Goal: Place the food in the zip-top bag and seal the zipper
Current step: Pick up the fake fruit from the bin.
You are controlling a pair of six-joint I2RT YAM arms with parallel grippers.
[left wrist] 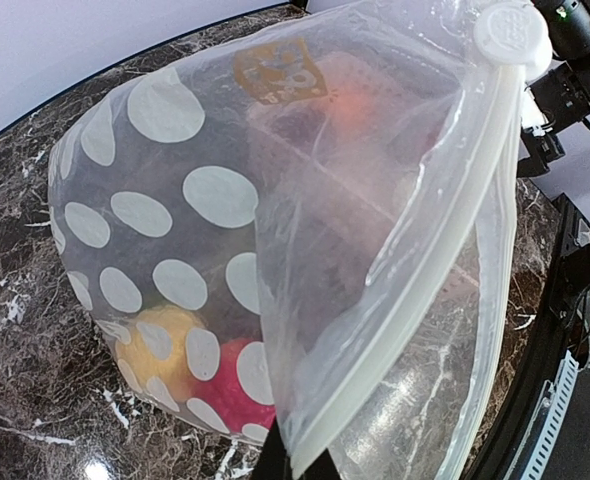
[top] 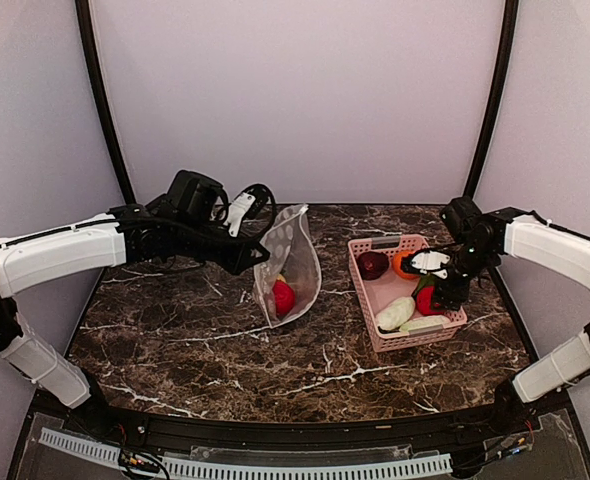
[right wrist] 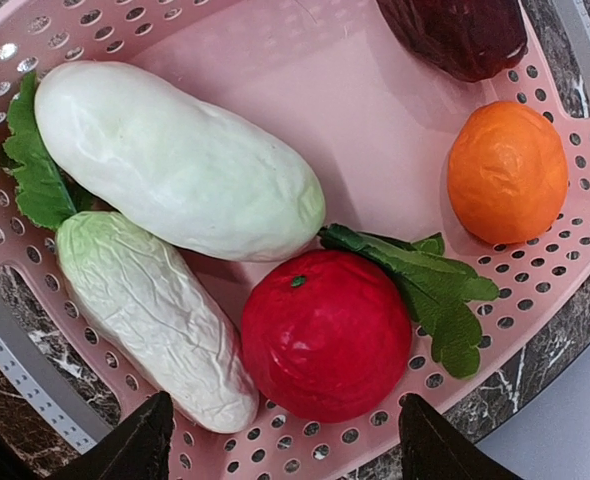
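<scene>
The table [top: 195, 350] is dark marble with white veins. The bag [top: 297, 255], clear with white dots, stands upright just left of the middle, its bottom resting on the stone. A pink basket [top: 363, 295] sits flat to its right, apart from it.

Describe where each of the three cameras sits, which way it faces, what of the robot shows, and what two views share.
Top external: above and behind the bases, looking down on the marble table; both arms show, left hand gripping the zip-top bag, right hand open over the pink basket.
Left wrist: at the bag's mouth, facing its dotted wall; a dark sliver of its own fingers shows.
Right wrist: above the basket, looking down; two dark fingertips show.
Shared: top and right wrist views both show the orange.
</scene>
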